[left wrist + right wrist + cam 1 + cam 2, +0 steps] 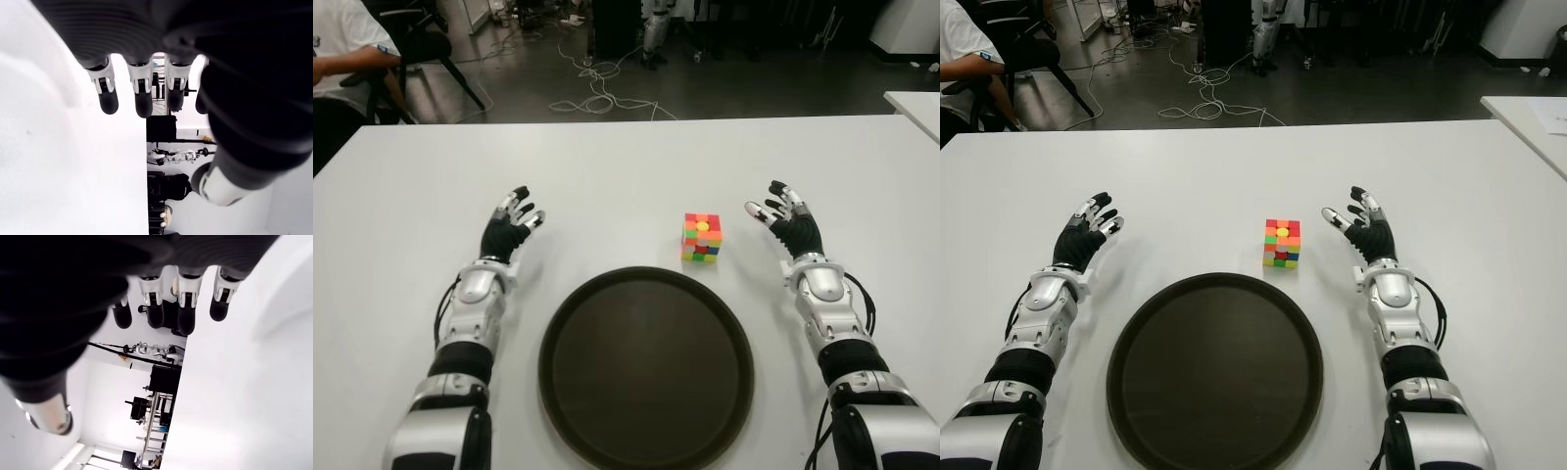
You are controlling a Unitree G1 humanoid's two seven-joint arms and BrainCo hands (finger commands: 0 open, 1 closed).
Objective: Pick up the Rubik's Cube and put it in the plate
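Beside plate (pixel 558 343), Rubik's Cube (pixel 702 238)

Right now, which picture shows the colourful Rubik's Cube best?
The left eye view: the Rubik's Cube sits unblocked on the white table, just beyond the dark plate, with the open right hand beside it. The right eye view shows it equally clearly. Neither wrist view shows the cube, only fingers.

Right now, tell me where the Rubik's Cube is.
The Rubik's Cube sits on the white table, just beyond the plate's far rim, nearer the open right hand.
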